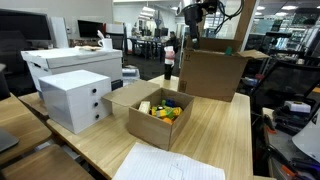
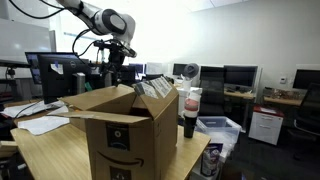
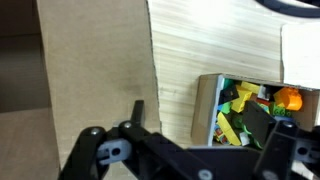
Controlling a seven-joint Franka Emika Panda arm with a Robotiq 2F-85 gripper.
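White drawer unit (image 1: pixel 75 98), a lidded storage box behind, dark bottle (image 1: pixel 168 64), paper sheets (image 1: pixel 165 163).

Open-plan office doubling as a robotics lab: rows of desks with dark monitors (image 2: pixel 240 78), a lidded white storage box (image 1: pixel 70 62) and a white drawer unit (image 1: pixel 75 98) on a wooden table (image 1: pixel 215 125), a rolling cabinet (image 2: pixel 266 125), and a robot arm (image 2: pixel 95 18) among the workstations.

Exterior views oppose across table (image 1: pixel 215 135), sharing big box (image 1: pixel 212 72); wrist downward.

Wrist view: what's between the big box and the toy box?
Bare table only, between big box and toy box, in the wrist view.
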